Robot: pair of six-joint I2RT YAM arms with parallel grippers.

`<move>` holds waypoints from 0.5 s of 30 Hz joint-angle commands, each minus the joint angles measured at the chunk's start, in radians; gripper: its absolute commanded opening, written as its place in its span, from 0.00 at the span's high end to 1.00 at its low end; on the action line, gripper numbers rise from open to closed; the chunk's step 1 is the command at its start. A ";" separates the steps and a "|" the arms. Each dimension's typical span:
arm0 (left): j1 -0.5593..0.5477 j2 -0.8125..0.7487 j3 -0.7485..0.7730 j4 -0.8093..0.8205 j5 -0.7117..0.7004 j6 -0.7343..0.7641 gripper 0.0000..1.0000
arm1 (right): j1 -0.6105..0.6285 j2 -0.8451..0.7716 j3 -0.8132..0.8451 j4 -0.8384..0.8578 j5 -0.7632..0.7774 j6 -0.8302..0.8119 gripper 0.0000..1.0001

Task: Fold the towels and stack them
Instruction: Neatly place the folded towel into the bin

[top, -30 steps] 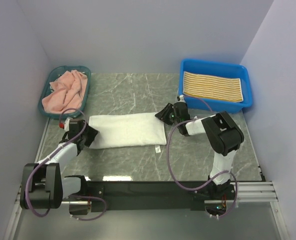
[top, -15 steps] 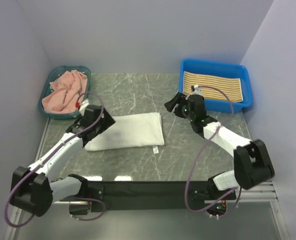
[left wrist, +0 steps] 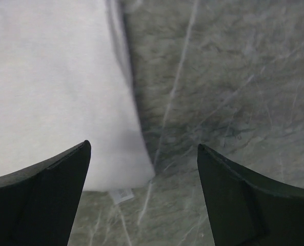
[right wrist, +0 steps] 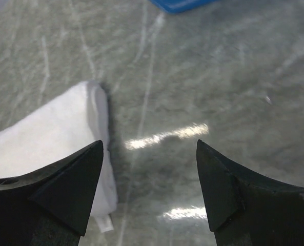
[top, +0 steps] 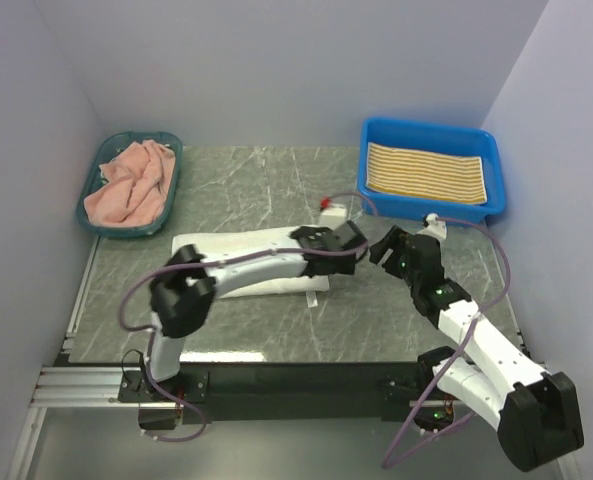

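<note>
- Left gripper (left wrist: 143, 145) — jaws spread wide, holding nothing, over the white towel's (left wrist: 54, 92) right end.
- Right gripper (right wrist: 149, 142) likewise wide and empty, just beside that end, seemingly not touching it.
- The white towel lies folded, slightly left of the table's (top: 266, 180) middle.

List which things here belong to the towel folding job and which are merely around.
Job: white towel, on the table; pink towel, bunched in the teal basket; yellow-striped towel, folded in the blue bin.
Just around: teal basket; blue bin; table.
</note>
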State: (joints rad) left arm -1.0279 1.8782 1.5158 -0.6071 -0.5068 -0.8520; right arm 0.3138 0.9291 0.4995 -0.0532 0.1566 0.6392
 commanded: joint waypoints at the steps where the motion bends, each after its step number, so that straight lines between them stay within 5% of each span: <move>1: -0.055 0.128 0.174 -0.149 -0.076 0.067 0.09 | -0.012 -0.079 -0.065 -0.030 0.080 0.019 0.20; 10: -0.064 0.314 0.222 -0.187 -0.085 0.056 0.18 | -0.015 -0.145 -0.156 0.003 0.064 0.040 0.20; 15: -0.064 0.348 0.175 -0.145 -0.041 0.042 0.37 | -0.013 -0.124 -0.161 0.029 0.038 0.045 0.21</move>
State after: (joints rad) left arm -1.0927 2.1998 1.7061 -0.7547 -0.5518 -0.8043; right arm 0.3050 0.7986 0.3397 -0.0757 0.1925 0.6724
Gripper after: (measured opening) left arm 0.668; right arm 0.791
